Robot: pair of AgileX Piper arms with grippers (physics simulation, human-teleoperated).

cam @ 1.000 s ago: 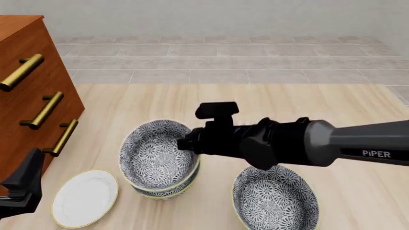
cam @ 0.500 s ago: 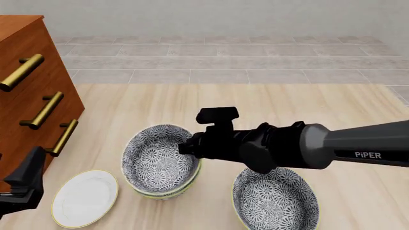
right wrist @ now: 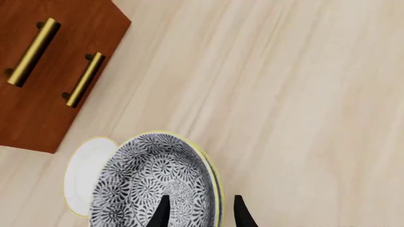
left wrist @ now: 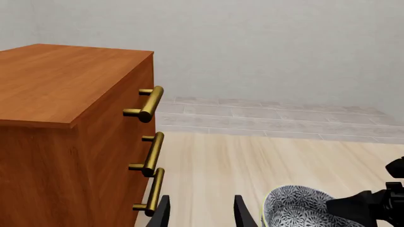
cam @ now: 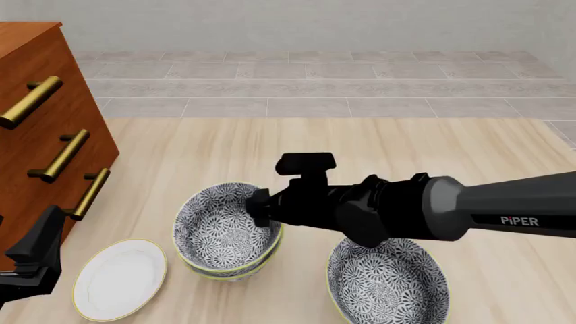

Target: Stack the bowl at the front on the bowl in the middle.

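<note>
The top bowl in the middle (cam: 220, 226) sits nested in the lower bowl, of which only the lower outer wall shows. Both have the grey-and-white floral pattern and a yellowish rim. My right gripper (cam: 259, 210) is at the top bowl's right rim. In the right wrist view its fingers (right wrist: 162, 212) stand apart, open, straddling the rim of the top bowl (right wrist: 148, 187). My left gripper (cam: 36, 260) hangs open at the front left, away from the bowls, holding nothing; its view catches the stack (left wrist: 296, 210) at the edge.
A third floral bowl (cam: 387, 280) stands at the front right, under my right arm. A flat white plate (cam: 120, 278) lies left of the stack. A wooden dresser (cam: 45, 135) with brass handles fills the left side.
The top bowl has sunk from a raised tilt down into the lower bowl and sits level. My right gripper came down and slightly left with it. The left gripper barely moved.
</note>
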